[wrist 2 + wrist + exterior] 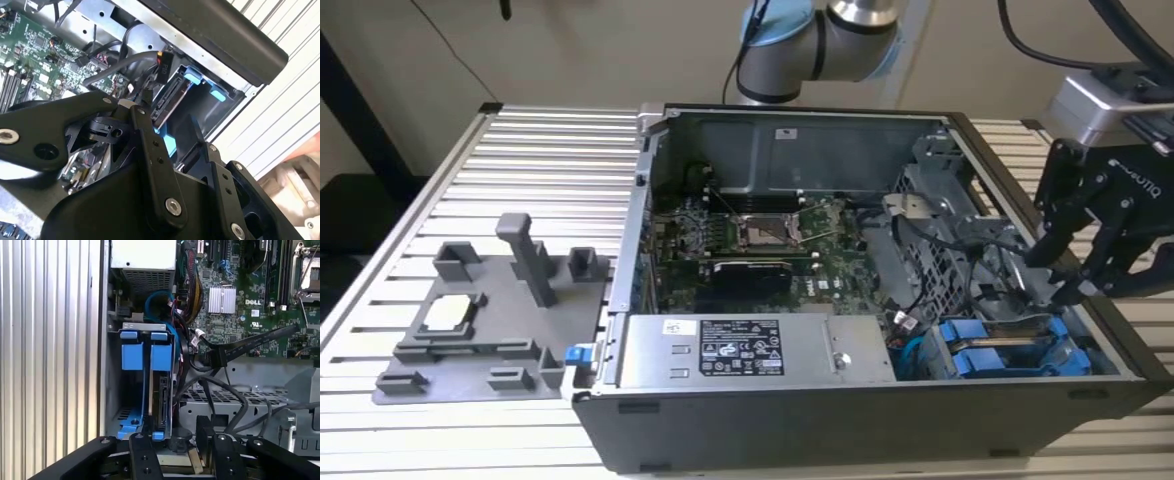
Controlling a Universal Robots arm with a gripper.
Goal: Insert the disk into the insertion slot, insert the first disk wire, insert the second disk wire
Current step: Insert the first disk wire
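The disk (162, 395) stands on edge in its blue carrier (161, 351) inside the insertion slot (116, 390) of the grey drive cage. Its connector edge is bare. Beside it sits an empty blue-fronted slot (131, 350). My gripper (175, 437) hovers open just above the disk's rear end, with nothing between its fingers. A black wire connector (218, 357) hangs loose on its cables a short way from the disk. In the second wrist view the connector (165, 66) lies close to the disk (172, 97), beyond my gripper (172, 135). In the exterior view my gripper (1067, 280) hangs over the blue carriers (987, 352).
The open computer case (854, 425) lies on a slatted metal table (534, 170), with the motherboard (761, 240) and power supply (747, 350) inside. Loose black and blue cables (200, 385) crowd the cage. A grey fixture plate (480, 320) stands at the exterior view's left.
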